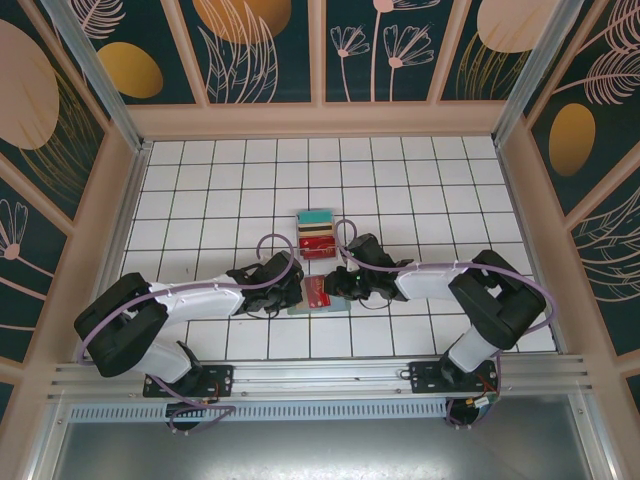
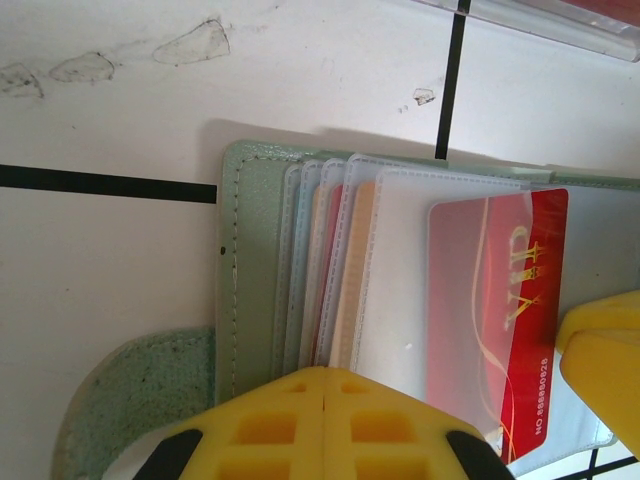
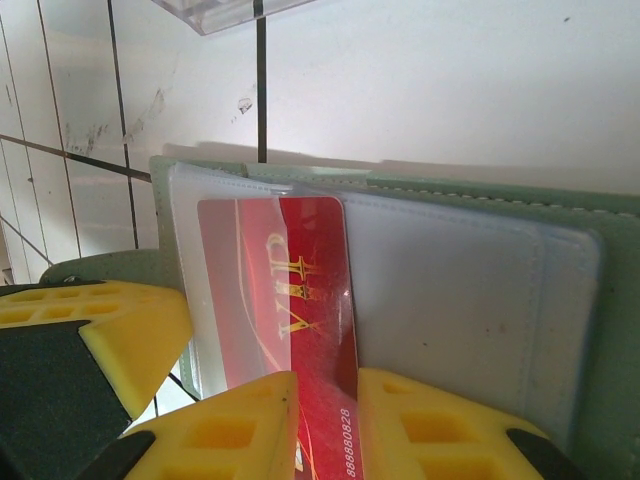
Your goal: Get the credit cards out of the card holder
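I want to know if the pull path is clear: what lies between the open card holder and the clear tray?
Bare white tile: in the top view, nothing lies between the card holder and the clear tray.

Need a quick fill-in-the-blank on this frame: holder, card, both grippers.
1. The right gripper pinches the ___ card.
2. That card is still partly inside a clear ___ of the holder.
3. The left gripper is ___, pressing on the holder.
4. The holder lies ___ on the table.

Missing words: red; sleeve; shut; open

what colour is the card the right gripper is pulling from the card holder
Red with gold lettering and swirls; the credit card shows best in the right wrist view.
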You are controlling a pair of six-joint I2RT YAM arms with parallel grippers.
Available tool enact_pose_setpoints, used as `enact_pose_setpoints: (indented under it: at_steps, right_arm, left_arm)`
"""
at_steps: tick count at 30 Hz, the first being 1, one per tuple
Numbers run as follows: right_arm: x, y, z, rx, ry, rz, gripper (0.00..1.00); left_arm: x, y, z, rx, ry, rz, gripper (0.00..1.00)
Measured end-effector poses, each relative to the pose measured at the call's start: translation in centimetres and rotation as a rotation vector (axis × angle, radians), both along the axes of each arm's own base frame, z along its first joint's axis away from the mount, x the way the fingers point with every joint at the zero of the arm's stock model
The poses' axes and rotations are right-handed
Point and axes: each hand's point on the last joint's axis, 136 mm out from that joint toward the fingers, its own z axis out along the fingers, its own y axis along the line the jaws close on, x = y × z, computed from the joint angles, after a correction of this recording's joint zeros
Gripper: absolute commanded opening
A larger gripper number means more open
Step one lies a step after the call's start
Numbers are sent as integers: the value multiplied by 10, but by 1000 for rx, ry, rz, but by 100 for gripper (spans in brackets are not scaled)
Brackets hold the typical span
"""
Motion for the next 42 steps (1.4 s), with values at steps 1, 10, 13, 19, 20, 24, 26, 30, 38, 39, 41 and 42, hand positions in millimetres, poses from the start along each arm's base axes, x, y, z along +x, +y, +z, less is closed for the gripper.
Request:
enact_pose_setpoints:
  at_steps: [1,10,13,19,20,24,26,30,38,39,41,42]
  right_arm:
    - [0,0,0,0,0,0,23]
    - [1,-1,-1,-7,-5,-7,23]
    - [1,-1,-1,-7,-5,-8,23]
    - [1,0,-3,-4,3,-3,15]
    - [1,0,-4,-3,4,-2,14]
    - [0,0,-5,-2,14,-8,5]
    - [0,1,-4,4,17,-9,2]
    - [-2,0,-6,7,17,-10,0]
    - [-3,-10,-7,12,13,-32,0]
    - [-3,-12,-7,12,13,-36,0]
    - [-3,-16,-7,11,11,-45,0]
    - [-2,-18,-7,11,11,-50,0]
  left_arm:
    - [0,0,0,0,0,0,0]
    - [0,0,0,0,0,0,0]
    - [0,0,0,0,0,0,0]
    - [0,0,0,0,0,0,0]
    - [0,0,0,0,0,0,0]
    - [0,0,0,0,0,0,0]
    - [0,0,0,0,0,0,0]
    - [0,0,0,0,0,0,0]
    - [0,0,0,0,0,0,0]
    - [0,0,0,0,0,0,0]
    - [0,0,0,0,0,0,0]
    - [0,0,0,0,0,0,0]
